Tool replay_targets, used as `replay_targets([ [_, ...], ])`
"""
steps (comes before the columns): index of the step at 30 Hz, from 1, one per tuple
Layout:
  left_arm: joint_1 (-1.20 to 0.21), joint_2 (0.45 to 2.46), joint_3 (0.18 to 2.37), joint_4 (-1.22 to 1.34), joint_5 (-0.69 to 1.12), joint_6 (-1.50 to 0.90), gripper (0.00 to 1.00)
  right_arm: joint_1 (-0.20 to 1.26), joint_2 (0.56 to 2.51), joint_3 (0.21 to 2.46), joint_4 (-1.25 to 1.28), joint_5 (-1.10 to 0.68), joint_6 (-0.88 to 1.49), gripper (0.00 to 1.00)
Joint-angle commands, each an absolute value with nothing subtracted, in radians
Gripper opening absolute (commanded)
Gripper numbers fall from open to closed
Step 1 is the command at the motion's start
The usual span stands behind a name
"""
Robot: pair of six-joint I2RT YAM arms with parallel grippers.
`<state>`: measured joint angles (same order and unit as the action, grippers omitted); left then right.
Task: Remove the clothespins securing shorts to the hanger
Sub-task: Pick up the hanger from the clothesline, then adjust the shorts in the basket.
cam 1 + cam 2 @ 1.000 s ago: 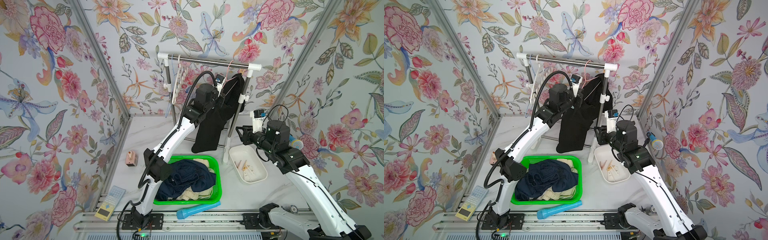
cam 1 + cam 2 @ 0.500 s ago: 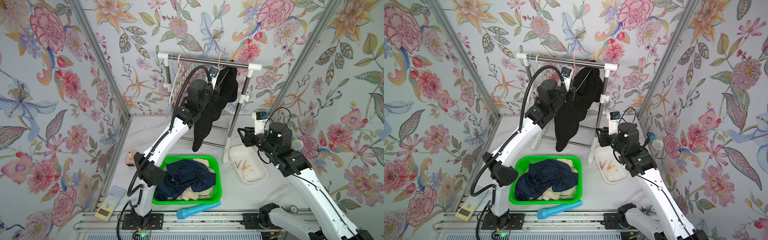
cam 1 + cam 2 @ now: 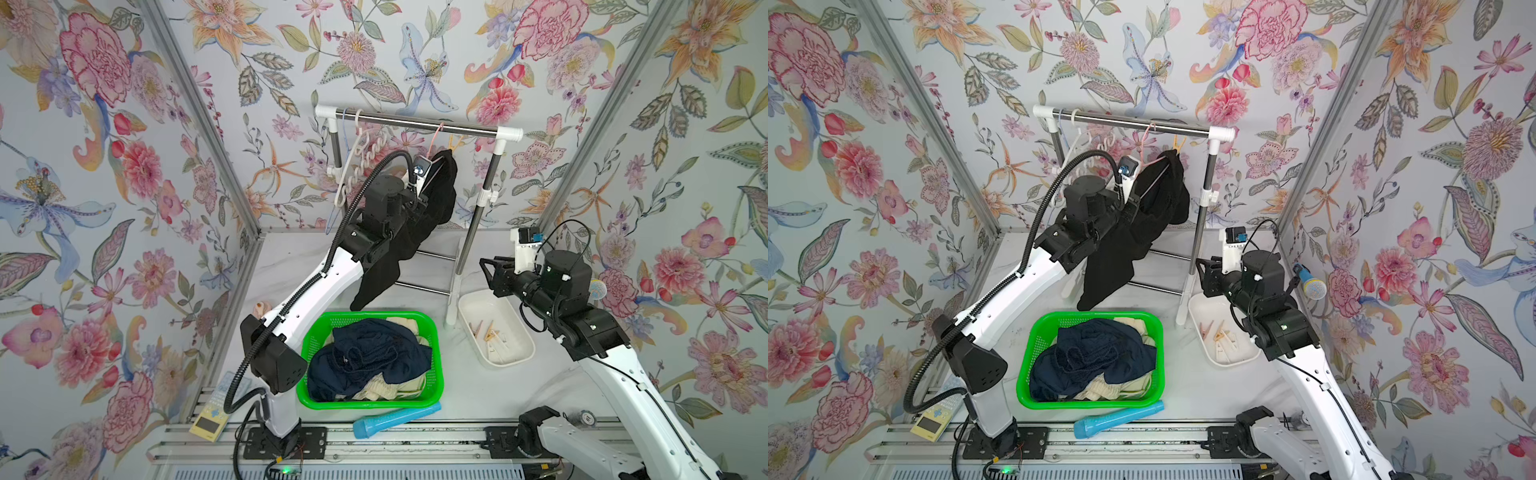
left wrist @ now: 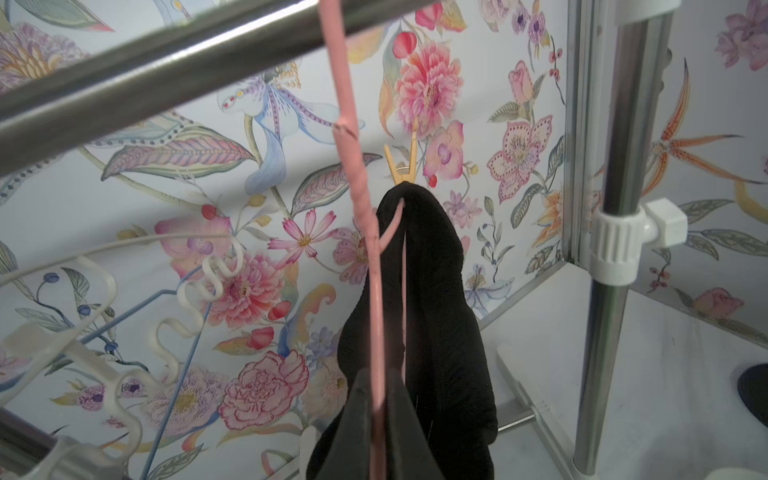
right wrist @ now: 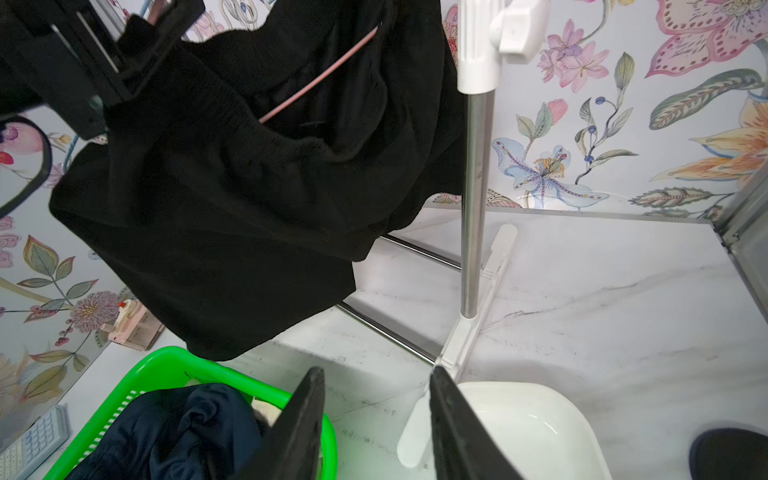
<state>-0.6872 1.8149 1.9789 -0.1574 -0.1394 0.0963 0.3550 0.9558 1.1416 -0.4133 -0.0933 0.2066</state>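
The peg (image 4: 401, 166) clamps the top corner of the black shorts (image 4: 432, 311), at the far end of the pink hanger (image 4: 376, 291). The shorts seem to hang from that one pinch (the rest sags in a heavy fold toward the basket (image 3: 305, 365)). A sideways tug could drag the cloth with it, or swing the hanger on the rail (image 4: 166, 70) and spoil the reach. The peg is small, tan and spring-loaded, its legs splayed upward in a V.

The left gripper (image 4: 379, 374) is pinched tight on the hanger's wire; a slip there would let everything tilt. The right gripper (image 5: 376, 374), fingers apart and empty, sits high over the tray's back edge, well apart from the peg. It could clip the post (image 5: 473, 187) on the way up.
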Motion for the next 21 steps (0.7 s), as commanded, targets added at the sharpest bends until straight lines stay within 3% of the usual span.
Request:
replay_targets([
  [1,-0.685,1.686,1.906,-0.058,-0.148,0.149,0.00,0.343,0.946,1.118,-0.395,-0.092,0.217,0.44],
  [11,-0.684,1.302,1.523,0.011,-0.104,0.181,0.00,0.329,0.921,1.074,-0.394,-0.129,0.217,0.52],
  [21,-0.684,0.974,1.484,-0.184,-0.032,0.190,0.00,0.320,0.890,1.049,-0.393,-0.178,0.216,0.83],
])
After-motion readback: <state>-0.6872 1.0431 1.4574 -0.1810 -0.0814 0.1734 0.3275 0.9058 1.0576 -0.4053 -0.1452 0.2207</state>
